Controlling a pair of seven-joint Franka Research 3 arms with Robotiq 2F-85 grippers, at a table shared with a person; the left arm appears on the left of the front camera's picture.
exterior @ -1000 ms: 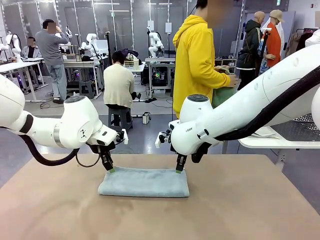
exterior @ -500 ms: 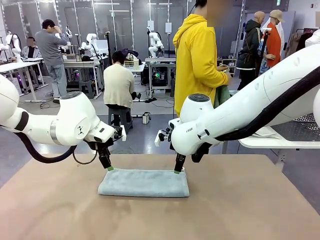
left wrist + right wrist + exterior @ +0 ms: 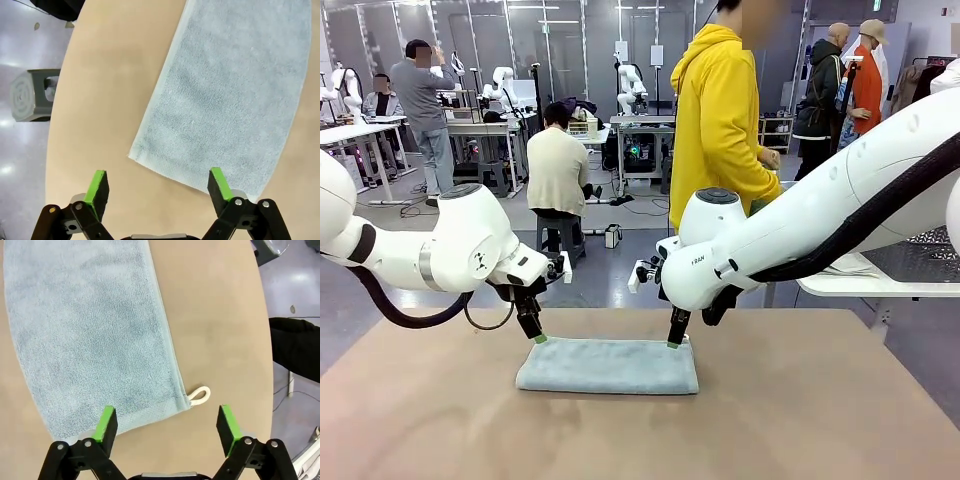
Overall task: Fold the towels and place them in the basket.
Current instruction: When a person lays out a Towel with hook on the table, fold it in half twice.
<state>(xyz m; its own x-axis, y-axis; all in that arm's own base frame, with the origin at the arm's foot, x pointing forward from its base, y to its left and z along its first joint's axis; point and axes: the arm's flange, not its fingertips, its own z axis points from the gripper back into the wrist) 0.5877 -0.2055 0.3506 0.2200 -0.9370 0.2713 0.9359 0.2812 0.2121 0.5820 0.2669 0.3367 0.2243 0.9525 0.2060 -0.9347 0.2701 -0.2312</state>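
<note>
Now, folded blue-grey towel flat on the table; left hand and right hand both spread wide over its far corners; grabbing just the top layer could undo the fold.

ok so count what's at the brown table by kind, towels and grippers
towel: 1, pale blue-grey, folded
grippers: 2, left gripper and right gripper, both open
total: 3
</note>
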